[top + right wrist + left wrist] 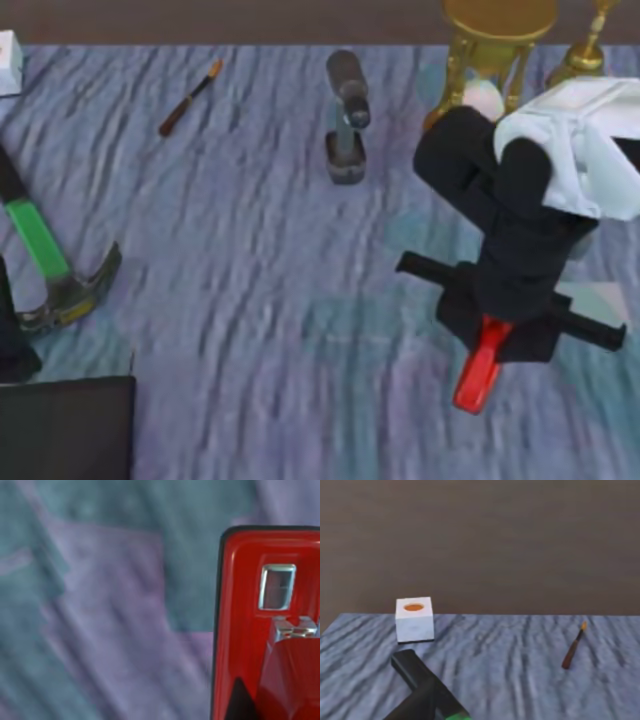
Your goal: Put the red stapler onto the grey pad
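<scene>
My right gripper holds the red stapler (478, 378) by its far end, above the table's right front. In the right wrist view the stapler (260, 630) fills the side of the picture from very close, its metal window showing. Only a pale corner of the grey pad (602, 300) shows, just right of the gripper's body; the rest is covered by the arm. My left gripper (12, 350) stays parked at the table's left edge, beside the hammer.
A green-handled hammer (55, 270) lies at the left, a large black panel (65, 430) at the front left. At the back are a white box (8, 62), a small screwdriver (190, 97), a dark drill (347, 115), a gold hourglass (495, 50) and a gold trophy (585, 50).
</scene>
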Controlling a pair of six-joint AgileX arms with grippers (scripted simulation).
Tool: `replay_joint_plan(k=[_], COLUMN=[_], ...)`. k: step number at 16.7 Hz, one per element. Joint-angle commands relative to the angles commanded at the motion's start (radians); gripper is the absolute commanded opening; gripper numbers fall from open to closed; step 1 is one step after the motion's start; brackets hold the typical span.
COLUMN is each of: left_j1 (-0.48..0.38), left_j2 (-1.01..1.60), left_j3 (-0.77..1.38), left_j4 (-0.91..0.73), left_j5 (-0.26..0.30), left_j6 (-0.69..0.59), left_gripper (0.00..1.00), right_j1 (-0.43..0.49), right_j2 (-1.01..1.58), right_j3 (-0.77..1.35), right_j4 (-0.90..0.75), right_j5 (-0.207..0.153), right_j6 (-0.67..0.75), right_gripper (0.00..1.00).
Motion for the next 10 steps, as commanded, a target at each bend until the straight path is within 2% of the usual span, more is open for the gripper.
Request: replay_joint_plan(k=[3,10], left_j1=[0.000,0.000], left_j2=[0.000,0.000], left_j3=[0.000,0.000], left_j4=[0.000,0.000], left_j5=[0.000,0.000], left_j6=[0.000,0.000], left_gripper=[1.00,1.00], right_j1=[0.000,-0.030], right_j2=[-0.043,-0.032], right_j3=[0.052,0.072], right_j4=[-0.077,-0.090], right_j5=[0.000,-0.002], right_j6=[-0.005,0.034], right_gripper=[0.00,0.00])
